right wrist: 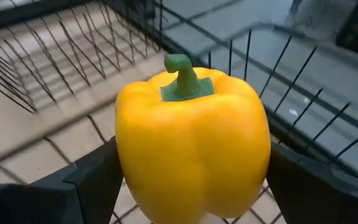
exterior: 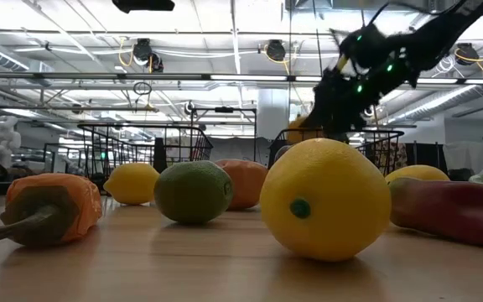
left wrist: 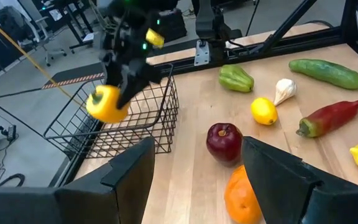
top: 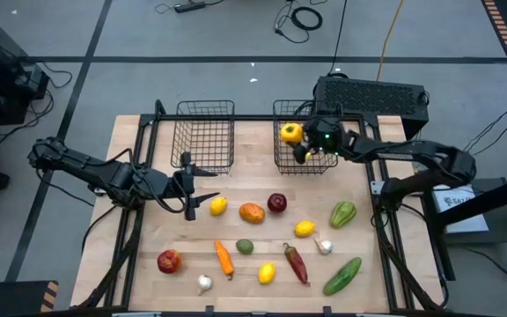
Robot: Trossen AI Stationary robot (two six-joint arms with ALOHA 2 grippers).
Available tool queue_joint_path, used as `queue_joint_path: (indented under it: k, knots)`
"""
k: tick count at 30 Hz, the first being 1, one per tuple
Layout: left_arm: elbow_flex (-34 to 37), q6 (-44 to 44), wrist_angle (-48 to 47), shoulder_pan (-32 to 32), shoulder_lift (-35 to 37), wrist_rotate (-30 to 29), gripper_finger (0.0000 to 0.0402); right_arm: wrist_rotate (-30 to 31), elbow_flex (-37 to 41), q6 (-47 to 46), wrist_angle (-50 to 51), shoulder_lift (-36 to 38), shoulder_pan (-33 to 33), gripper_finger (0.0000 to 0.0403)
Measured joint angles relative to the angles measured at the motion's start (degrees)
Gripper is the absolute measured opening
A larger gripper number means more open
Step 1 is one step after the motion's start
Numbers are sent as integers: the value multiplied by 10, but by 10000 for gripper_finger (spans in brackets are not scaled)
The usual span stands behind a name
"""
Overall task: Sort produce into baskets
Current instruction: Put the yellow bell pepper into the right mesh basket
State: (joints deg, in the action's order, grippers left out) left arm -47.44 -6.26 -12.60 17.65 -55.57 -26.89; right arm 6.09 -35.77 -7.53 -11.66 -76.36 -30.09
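Observation:
My right gripper [top: 299,141] is shut on a yellow pepper [top: 291,133] above the right wire basket [top: 282,158]; both also show in the left wrist view [left wrist: 107,102]. The left wire basket [top: 205,136] stands beside it. My left gripper [top: 209,186] is open and empty just left of a lemon [top: 218,206]. An orange fruit [top: 252,212], a red apple [top: 277,202], a lime [top: 245,246], a long orange pepper and a chilli [top: 295,262] lie on the table. My right gripper pinches the yellow pepper by its two opposite side walls [right wrist: 129,168] between its two fingers [right wrist: 95,177]. The green stem [right wrist: 180,74] points away from the fingers. The pepper is lifted clear, over the basket's mesh floor.
More produce lies on the wooden table: a green pepper [top: 342,213], a cucumber [top: 342,275], two more lemons [top: 304,229] [top: 267,273], two garlic bulbs [top: 323,246] [top: 204,283], a second apple [top: 169,261]. A black box [top: 372,95] stands behind the right basket.

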Motion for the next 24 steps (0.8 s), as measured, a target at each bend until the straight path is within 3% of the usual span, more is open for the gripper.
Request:
queue_joint_path:
  k: [7,24]
  knots:
    - [0,0,1,0,0,0,246,1,0,-13,-42,-72,-4,336]
    - [0,0,0,0,0,1,246,-1,0,7,-49,-117,-26,336]
